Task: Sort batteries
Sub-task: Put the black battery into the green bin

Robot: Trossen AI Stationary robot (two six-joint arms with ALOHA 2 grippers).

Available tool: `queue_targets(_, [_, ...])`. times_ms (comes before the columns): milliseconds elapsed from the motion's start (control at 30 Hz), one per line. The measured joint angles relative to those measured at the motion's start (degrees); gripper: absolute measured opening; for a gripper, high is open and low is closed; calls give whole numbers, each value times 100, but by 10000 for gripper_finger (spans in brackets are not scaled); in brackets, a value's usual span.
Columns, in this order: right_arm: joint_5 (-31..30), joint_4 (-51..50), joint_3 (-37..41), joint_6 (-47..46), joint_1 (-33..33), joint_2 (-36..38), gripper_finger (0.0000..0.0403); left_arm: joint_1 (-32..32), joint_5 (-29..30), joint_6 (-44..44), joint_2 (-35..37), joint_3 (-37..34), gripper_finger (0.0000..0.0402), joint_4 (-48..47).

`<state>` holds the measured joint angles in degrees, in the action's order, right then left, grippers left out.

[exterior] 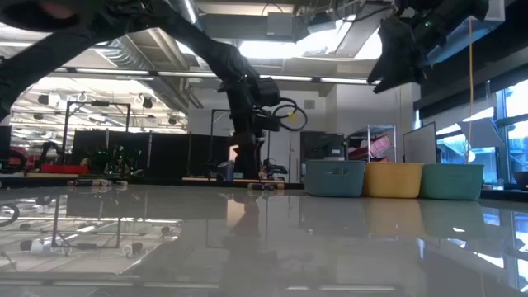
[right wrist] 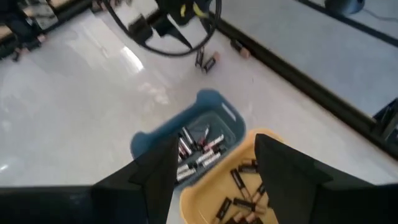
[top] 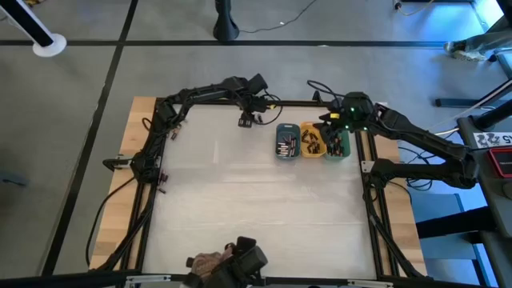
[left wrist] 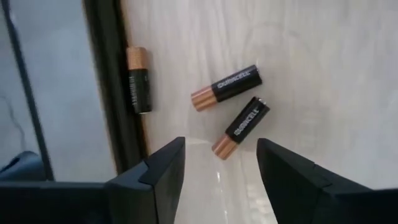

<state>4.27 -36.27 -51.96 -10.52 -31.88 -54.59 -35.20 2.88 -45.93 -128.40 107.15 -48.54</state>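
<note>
Left gripper (left wrist: pixel 217 168): at the far edge of the table, near the black frame rail; jaws spread, nothing between them, poised over loose batteries.
Loose batteries, left wrist view: three black-and-copper cells on the pale table. One (left wrist: pixel 137 79) tight against the black frame rail (left wrist: pixel 112 93); one (left wrist: pixel 226 86) lying free out on the table; one (left wrist: pixel 241 127) nearest the gap between the fingers, slanted, close to the second but apart from it.
Step in hand: lining up for a pick on the nearest slanted cell; no contact yet, by the look of it.
Next move: probably lower straight down, turn the wrist so the pads cross the cell's short axis, then close; care needed not to nudge the neighbouring cell or roll the target away.
Blue tray (top: pixel 286 141): near the far right of the table, holding silvery and dark cells.
Orange tray (top: pixel 311 140): just beside the blue one, holding dark cells.
Green tray (top: pixel 338 144): last in the row, partly under the right arm; contents hard to tell.
Right gripper (right wrist: pixel 211 180): hovering above the orange and green trays; fingers apart, empty, waiting.
After the pick: carry toward the tray row; which tray suits this cell cannot be told.
</note>
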Motion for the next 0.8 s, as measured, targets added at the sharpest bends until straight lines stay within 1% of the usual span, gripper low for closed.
queue_targets(133, [-19,-2,116,33,0,-2,216,-44,-280,5,-77,17,187,-59])
queue_targets(367, [-18,16,116,35,0,-1,216,-31,-222,9,-492,20,186,-65])
queue_targets(500, [-17,17,116,37,0,0,216,-34,-303,117,-589,53,182,-358])
queue_targets(567, [-18,16,116,37,0,0,216,-39,-398,163,-596,55,164,-557])
queue_targets(600, [-18,17,116,37,0,-2,216,-35,-402,203,-595,52,150,-646])
queue_targets(667, [-20,21,116,14,0,-1,216,-6,-371,341,-583,48,112,-794])
queue_targets(767, [-22,95,116,-128,0,0,216,19,-370,685,-579,44,44,-903])
queue_targets(800, [-24,123,116,-150,0,0,216,27,-373,825,-573,42,29,-924])
